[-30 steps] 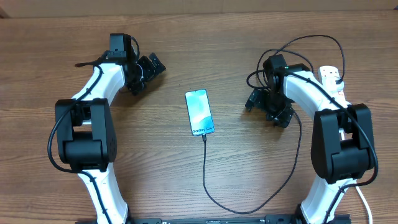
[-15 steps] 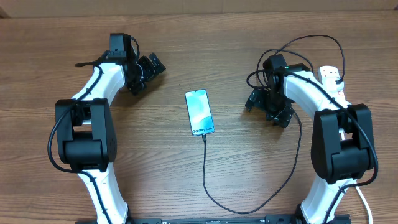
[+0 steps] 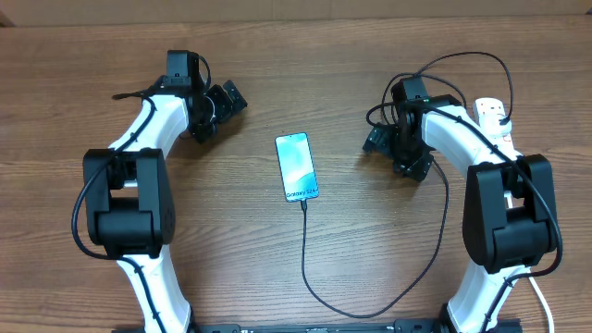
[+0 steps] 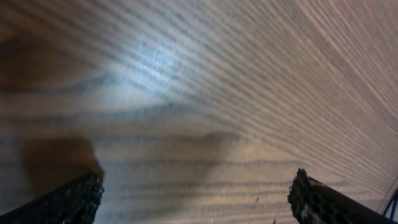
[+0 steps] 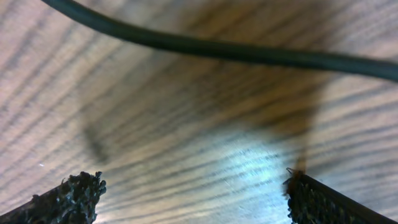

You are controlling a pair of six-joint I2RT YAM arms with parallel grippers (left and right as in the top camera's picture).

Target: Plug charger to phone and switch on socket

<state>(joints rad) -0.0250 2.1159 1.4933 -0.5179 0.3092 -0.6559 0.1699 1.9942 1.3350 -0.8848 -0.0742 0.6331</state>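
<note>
The phone [image 3: 297,166] lies face up mid-table, its screen lit. The thin black charger cable [image 3: 307,268] meets the phone's near end, loops toward the front edge and rises on the right to pass under my right arm. The white socket [image 3: 493,113] shows only partly behind that arm at the far right. My right gripper [image 3: 394,154] hovers open to the right of the phone; in the right wrist view [image 5: 196,190] only bare wood lies between its fingertips, with a black cable [image 5: 217,50] crossing ahead. My left gripper [image 3: 218,111] is open at the far left, over bare wood [image 4: 196,196].
Black cable loops [image 3: 462,57] arch over the back right of the wooden table [image 3: 277,55], near the socket. Both arm bases stand at the front edge.
My right gripper has shifted slightly toward the back of the table. The left arm, phone and cable have not moved.
</note>
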